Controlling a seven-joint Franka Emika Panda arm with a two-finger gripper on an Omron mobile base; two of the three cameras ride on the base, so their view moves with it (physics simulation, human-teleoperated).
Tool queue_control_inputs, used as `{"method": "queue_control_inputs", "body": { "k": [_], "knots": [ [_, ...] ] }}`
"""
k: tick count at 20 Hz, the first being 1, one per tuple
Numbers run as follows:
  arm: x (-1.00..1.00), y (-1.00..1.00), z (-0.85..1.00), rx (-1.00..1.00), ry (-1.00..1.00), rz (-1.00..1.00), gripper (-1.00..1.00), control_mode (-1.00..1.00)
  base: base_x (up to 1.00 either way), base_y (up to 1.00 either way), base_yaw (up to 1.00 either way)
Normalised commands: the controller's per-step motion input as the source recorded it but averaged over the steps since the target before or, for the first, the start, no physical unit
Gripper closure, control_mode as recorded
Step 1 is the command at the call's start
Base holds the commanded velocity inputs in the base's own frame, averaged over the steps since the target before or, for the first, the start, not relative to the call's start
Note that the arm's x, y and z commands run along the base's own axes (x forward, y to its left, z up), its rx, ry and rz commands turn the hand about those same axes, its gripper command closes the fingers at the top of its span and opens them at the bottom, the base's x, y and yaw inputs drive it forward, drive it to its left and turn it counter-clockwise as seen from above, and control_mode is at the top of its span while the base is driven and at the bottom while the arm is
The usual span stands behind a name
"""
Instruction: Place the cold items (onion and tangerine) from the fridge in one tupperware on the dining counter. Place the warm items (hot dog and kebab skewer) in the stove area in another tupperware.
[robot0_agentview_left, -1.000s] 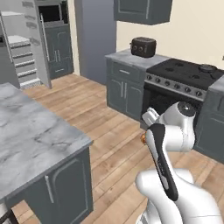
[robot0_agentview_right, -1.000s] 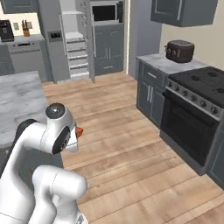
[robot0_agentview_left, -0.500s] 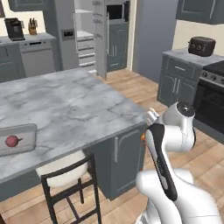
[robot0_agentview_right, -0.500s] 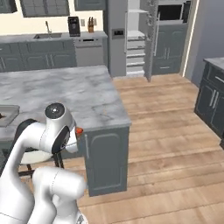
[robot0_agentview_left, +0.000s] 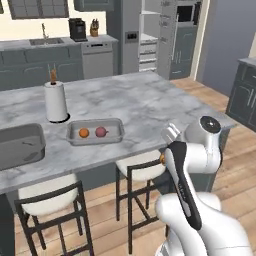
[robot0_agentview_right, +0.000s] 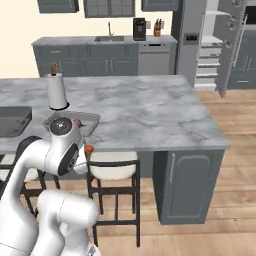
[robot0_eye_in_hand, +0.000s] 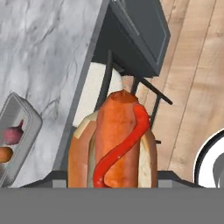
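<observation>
Left base view gave you the grey-veined marble dining counter (robot0_agentview_left: 145, 107) as the biggest thing in the room, running across the middle with dark grey cabinet panels beneath it. At its near edge stood two black-framed stools with white seats (robot0_agentview_left: 142, 162). On the counter's left part lay a deep grey tupperware tub (robot0_agentview_left: 22, 145), and just to its right sat a shallower grey tupperware tray (robot0_agentview_left: 96, 132). Inside that tray you had the small orange tangerine (robot0_agentview_left: 84, 132) and the dark red onion (robot0_agentview_left: 101, 131) side by side, close together. Behind the tray stood an upright white paper-towel roll (robot0_agentview_left: 56, 102).

Hand view showed you the hot dog in its tan bun with a red sauce stripe (robot0_eye_in_hand: 117, 144), standing up from the bottom edge, right in front of the camera. The gripper (robot0_eye_in_hand: 114, 177) was clamped on that hot dog, its fingers pressed to the bun's two sides. Below and beyond it you saw a stool seat, the counter edge, and the corner of the tray holding the onion.
</observation>
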Motion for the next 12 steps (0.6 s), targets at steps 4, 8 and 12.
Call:
{"method": "queue_control_inputs", "body": {
  "k": [4,8,12],
  "knots": [
    [0.0,0.0,0.0,0.0,0.0,0.0,1.0,1.0,-0.01,1.0,0.09],
    [0.0,0.0,0.0,0.0,0.0,0.0,1.0,1.0,0.11,1.0,0.0],
    [0.0,0.0,0.0,0.0,0.0,0.0,1.0,1.0,0.31,1.0,0.0]
  ]
}}
